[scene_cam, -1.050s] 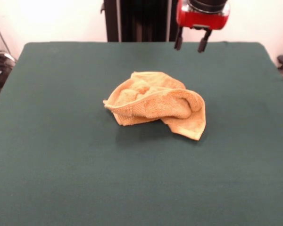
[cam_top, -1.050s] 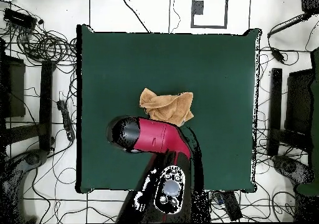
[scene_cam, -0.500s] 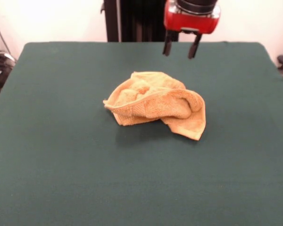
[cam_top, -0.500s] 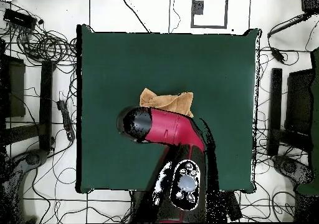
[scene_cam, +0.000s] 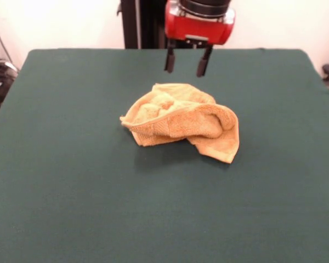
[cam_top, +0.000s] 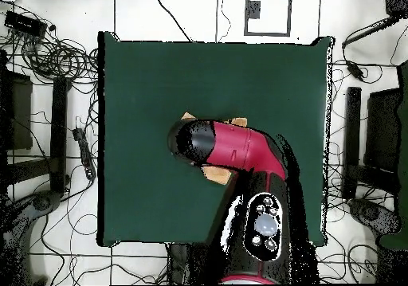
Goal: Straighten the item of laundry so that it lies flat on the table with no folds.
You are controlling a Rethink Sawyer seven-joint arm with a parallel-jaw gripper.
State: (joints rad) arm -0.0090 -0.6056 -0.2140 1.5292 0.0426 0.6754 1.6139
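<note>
2 dark fingers (scene_cam: 169, 60) hang spread apart under the red head of the claw (scene_cam: 186, 62), with nothing between them; the claw is clear of everything, up in the air; below it and a little nearer to me lies the item of laundry (scene_cam: 182, 120), a golden-orange towel crumpled into a heap with folds rolled over each other, near the middle of the table (scene_cam: 71, 181); from overhead the red arm (cam_top: 239, 147) covers most of the towel, with only scraps of orange showing at its edges.
</note>
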